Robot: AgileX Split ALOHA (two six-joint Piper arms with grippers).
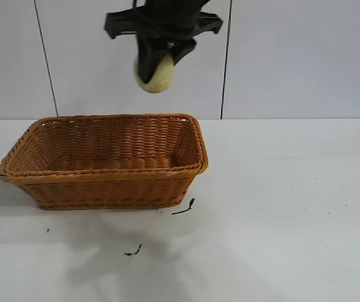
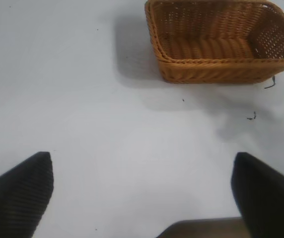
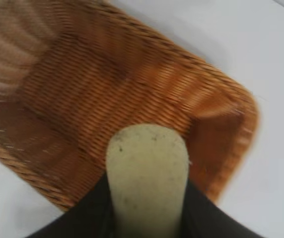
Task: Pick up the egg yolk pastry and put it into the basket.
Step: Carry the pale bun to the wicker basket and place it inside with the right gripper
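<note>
My right gripper (image 1: 155,66) hangs high above the orange-brown wicker basket (image 1: 104,160), shut on the pale yellow egg yolk pastry (image 1: 157,74). In the right wrist view the pastry (image 3: 147,173) is squeezed between the two black fingers (image 3: 90,213), with the basket's inside (image 3: 82,94) below it. My left gripper (image 2: 142,193) is open and empty over bare table, off to the basket's side; the basket (image 2: 221,44) shows far off in its view. The left arm is out of the exterior view.
The white table (image 1: 293,207) carries two small black scraps (image 1: 184,207) (image 1: 133,251) in front of the basket. A pale wall with dark seams stands behind.
</note>
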